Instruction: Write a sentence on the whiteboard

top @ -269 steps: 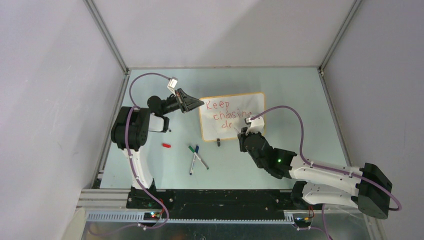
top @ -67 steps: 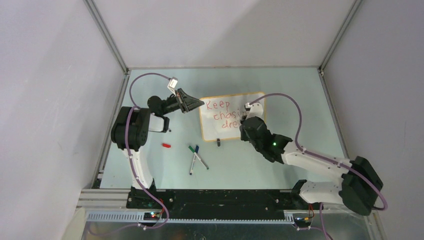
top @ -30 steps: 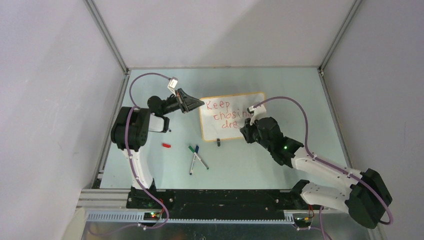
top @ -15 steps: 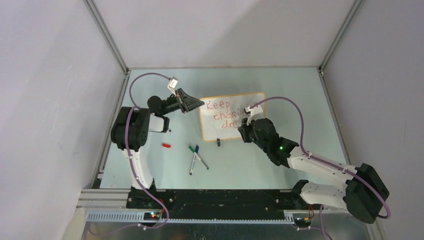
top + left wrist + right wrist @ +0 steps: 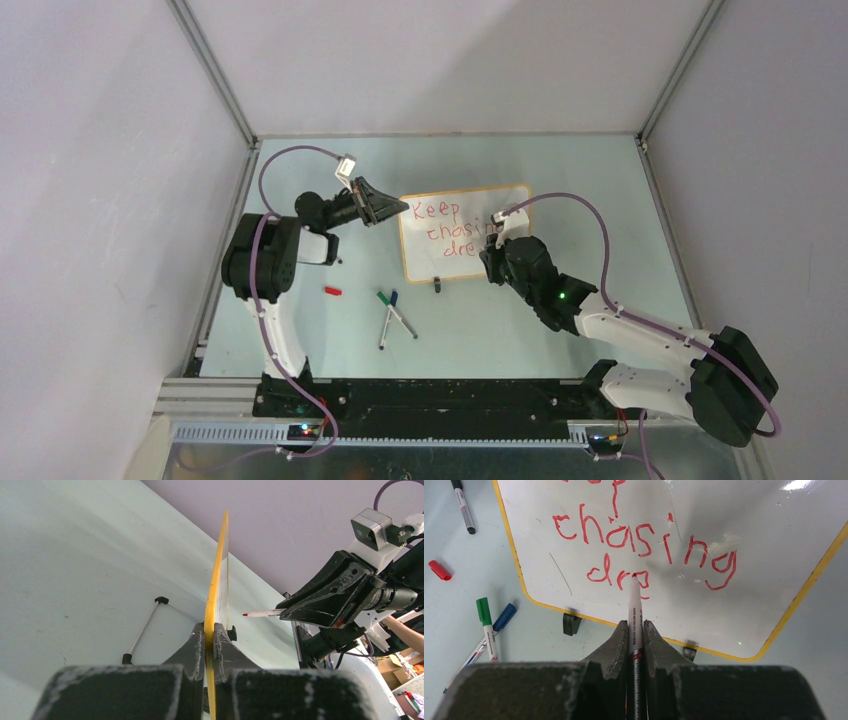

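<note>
The whiteboard (image 5: 505,205) with its tan-orange frame stands propped at the table's middle. My left gripper (image 5: 398,208) is shut on its left edge; in the left wrist view the frame (image 5: 215,590) runs edge-on between the fingers. Red letters (image 5: 644,537) read "Keep", "chasing" and a part-written third line "dre". My right gripper (image 5: 492,250) is shut on a red marker (image 5: 634,611), its tip at the third line's last letter. The marker also shows in the left wrist view (image 5: 262,613), its tip close in front of the board.
A red cap (image 5: 333,291) lies left of the board. A green marker and a blue marker (image 5: 395,312) lie crossed in front of it, also in the right wrist view (image 5: 488,627). A black marker (image 5: 463,507) lies beyond the board's left edge. A black clip foot (image 5: 437,287) stands at the lower edge.
The third line has grown from "dr" to "dre". My right gripper has shifted slightly to the back with the marker. The left arm has not moved.
</note>
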Available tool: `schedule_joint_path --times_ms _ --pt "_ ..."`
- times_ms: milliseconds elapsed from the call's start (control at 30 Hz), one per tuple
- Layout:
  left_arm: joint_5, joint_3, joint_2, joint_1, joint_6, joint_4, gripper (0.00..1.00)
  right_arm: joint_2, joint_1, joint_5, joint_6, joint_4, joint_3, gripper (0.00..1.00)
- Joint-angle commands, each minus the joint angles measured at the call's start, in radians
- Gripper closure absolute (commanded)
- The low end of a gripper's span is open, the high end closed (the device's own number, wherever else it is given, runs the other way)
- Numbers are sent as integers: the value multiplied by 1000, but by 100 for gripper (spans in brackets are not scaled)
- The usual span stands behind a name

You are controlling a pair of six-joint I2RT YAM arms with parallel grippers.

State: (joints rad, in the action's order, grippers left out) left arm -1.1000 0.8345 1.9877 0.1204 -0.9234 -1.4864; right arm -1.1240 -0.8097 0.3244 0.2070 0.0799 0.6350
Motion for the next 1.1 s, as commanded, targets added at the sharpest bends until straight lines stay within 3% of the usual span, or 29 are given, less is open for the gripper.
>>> schedule_joint_path --times_ms 0,100,267,433,633,833,967,1067 --pt "-45 -10 -32 10 74 -51 100 2 1 34 10 25 -5 100" --pt "-45 -10 -32 11 74 -51 100 2 4 74 43 36 -4 100" --pt "-45 -11 -33 11 74 -51 100 11 -6 -17 -8 43 -5 100" --pt "-44 -11 -34 11 75 -51 100 7 -10 83 30 52 -5 100" --pt "-43 -12 -35 11 75 -51 100 38 -54 3 -73 54 -16 100" --pt "-44 -12 -36 10 75 -51 100 49 -55 245 26 102 -30 100" --pt "-43 -12 -35 10 75 -51 100 70 -68 -13 -85 126 -51 100" --pt "-44 -12 -35 11 76 -51 100 63 -67 49 -101 86 -52 100"
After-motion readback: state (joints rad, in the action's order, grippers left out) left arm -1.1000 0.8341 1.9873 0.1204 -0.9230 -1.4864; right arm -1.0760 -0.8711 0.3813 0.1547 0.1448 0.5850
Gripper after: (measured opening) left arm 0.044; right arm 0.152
